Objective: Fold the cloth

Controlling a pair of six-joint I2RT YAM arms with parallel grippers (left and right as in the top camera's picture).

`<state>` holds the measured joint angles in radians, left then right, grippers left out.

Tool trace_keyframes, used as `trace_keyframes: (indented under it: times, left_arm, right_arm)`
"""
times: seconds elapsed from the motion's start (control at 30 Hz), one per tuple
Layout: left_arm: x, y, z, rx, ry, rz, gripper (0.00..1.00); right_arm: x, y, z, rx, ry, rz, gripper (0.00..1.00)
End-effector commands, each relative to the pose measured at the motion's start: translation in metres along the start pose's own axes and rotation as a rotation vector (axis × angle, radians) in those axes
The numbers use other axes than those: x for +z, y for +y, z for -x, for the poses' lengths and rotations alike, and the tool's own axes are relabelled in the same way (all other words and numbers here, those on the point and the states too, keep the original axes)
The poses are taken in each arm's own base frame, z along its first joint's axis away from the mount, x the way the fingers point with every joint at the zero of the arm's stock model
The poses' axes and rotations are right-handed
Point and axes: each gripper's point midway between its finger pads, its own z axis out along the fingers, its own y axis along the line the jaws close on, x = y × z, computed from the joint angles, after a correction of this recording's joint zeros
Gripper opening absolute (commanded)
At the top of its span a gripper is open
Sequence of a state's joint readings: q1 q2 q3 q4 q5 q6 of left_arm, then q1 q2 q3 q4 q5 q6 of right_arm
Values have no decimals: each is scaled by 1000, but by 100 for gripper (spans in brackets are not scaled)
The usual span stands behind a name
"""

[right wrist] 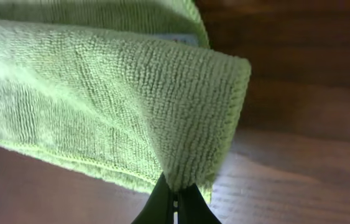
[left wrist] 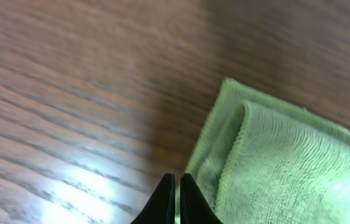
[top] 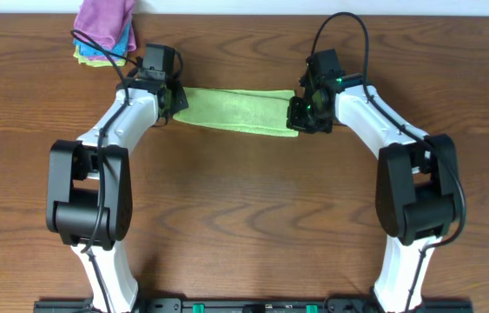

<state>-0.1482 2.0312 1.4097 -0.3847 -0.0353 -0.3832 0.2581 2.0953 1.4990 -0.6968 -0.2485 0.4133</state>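
Observation:
The lime-green cloth [top: 235, 111] is drawn out as a long, narrow, doubled band between my two grippers at the far middle of the table. My left gripper [top: 173, 101] is at its left end. In the left wrist view its fingertips [left wrist: 176, 185] are pressed together at the cloth's [left wrist: 286, 168] folded edge, with a sliver of green between them. My right gripper [top: 300, 113] is at the right end. Its jaws [right wrist: 176, 190] are shut on a lifted fold of the cloth [right wrist: 100, 99], and a bit of white tag [right wrist: 184, 38] peeks out behind.
A stack of folded cloths [top: 105, 30], purple on top with blue and yellow-green under it, lies at the back left, close to my left arm. The wooden table [top: 244, 217] runs toward the front between the two arm bases.

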Motion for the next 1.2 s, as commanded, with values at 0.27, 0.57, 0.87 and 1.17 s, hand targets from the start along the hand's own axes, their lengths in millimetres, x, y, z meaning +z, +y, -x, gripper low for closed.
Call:
trace_keyframes:
  times: [0.27, 0.57, 0.87, 1.17]
  left_arm:
    - [0, -1, 19, 10, -63, 0, 6]
    - [-39, -16, 31, 29, -94, -82, 21]
    - [-77, -36, 38, 93, -119, -203, 6]
    - [-28, -44, 4, 183, -6, -183, 6]
  right_arm:
    - [-3, 9, 9, -10, -30, 38, 39]
    - [-36, 10, 26, -36, -63, 75, 44]
    - [-81, 14, 41, -37, -145, 84, 2]
    - [-78, 18, 33, -75, -120, 79, 2]
